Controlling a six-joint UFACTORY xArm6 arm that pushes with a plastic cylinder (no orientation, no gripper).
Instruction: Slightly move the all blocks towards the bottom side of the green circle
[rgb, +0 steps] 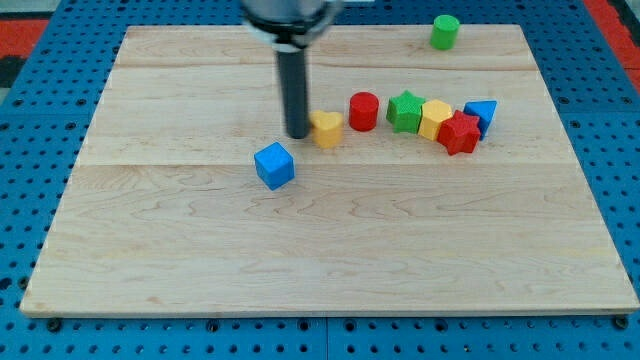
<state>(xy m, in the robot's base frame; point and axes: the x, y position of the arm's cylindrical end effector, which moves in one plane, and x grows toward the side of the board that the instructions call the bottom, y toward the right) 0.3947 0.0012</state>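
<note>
The green circle (445, 31) stands at the board's top right. My tip (298, 134) rests on the board, touching the left side of a small yellow block (327, 129). A blue cube (274, 165) lies just below and left of the tip. To the right runs a row: a red cylinder (363, 111), a green star (405, 111), a yellow hexagon-like block (435, 119), a red star (460, 133) and a blue triangle-like block (482, 116), the last four touching or nearly so.
The wooden board (330, 250) lies on a blue pegboard surface (40, 60). The green circle sits close to the board's top edge.
</note>
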